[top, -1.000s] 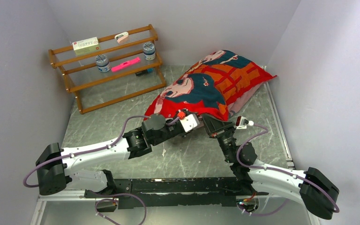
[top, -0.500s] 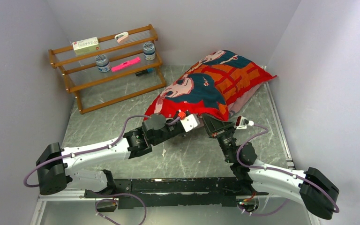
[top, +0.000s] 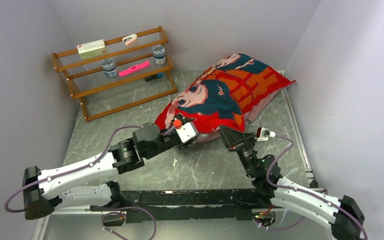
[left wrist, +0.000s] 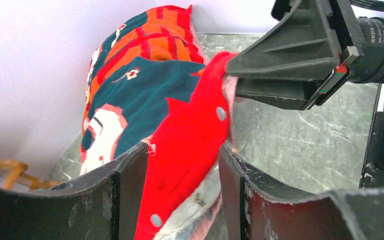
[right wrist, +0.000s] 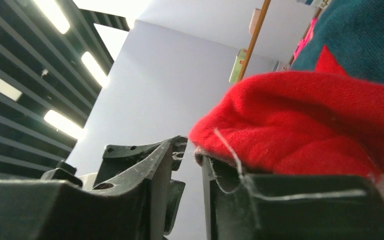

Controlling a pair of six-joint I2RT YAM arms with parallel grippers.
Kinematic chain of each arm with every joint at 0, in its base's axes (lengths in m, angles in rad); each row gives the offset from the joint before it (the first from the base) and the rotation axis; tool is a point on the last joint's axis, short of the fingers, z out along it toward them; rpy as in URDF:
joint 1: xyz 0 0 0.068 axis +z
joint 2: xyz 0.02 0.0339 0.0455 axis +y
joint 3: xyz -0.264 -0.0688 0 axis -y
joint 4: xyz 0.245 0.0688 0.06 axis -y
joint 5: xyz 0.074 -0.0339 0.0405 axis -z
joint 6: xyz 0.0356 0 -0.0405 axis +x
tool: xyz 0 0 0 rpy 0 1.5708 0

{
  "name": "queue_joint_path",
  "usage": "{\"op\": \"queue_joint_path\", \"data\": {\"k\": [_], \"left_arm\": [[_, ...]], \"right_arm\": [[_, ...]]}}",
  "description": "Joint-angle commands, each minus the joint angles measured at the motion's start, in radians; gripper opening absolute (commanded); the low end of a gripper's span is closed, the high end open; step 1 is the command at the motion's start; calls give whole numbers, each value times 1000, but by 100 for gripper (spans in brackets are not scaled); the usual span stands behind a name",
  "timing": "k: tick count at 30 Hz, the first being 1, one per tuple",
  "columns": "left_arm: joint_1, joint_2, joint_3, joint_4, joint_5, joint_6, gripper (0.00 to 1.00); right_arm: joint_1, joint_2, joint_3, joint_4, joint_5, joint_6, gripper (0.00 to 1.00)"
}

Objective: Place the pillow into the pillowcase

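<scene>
Top view: the pillowcase (top: 225, 92) lies on the grey marbled table (top: 205, 165), right of centre. It runs diagonally, its far corner close to the right wall and its near end at the two grippers. It is plump and rounded, printed side up, with teal hair and an orange grid on red. We see a pale strip of cloth along its near-right edge but cannot tell whether that is the pillow or the case's reverse.

Left gripper (left wrist: 182, 152): jaws well apart. The red hem of the case, with its press studs (left wrist: 221, 113), hangs loosely in the gap and touches one finger. We see no pinch.

Right gripper (right wrist: 187, 150): jaws only a narrow slit apart, with the wall showing through. A fold of the red hem rests on the tip of one finger, and we see no cloth in the slit. In the left wrist view its fingertips meet the corner of the hem.

Back left stands a wooden rack (top: 115, 70) holding two jars (top: 109, 66), a pink item (top: 134, 68) and a small box (top: 91, 47), close to the case.
</scene>
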Motion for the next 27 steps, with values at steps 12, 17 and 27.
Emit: {"op": "queue_joint_path", "data": {"k": [12,17,27], "left_arm": [[328,32,107,-375,-26,-440,65],[452,86,145,-451,5,-508,66],[547,18,55,-480,279,-647,63]], "right_arm": [[3,-475,298,-1414,-6,254,70],[3,-502,465,-1805,102,365,83],[3,-252,758,-1728,136,-167,85]]}}
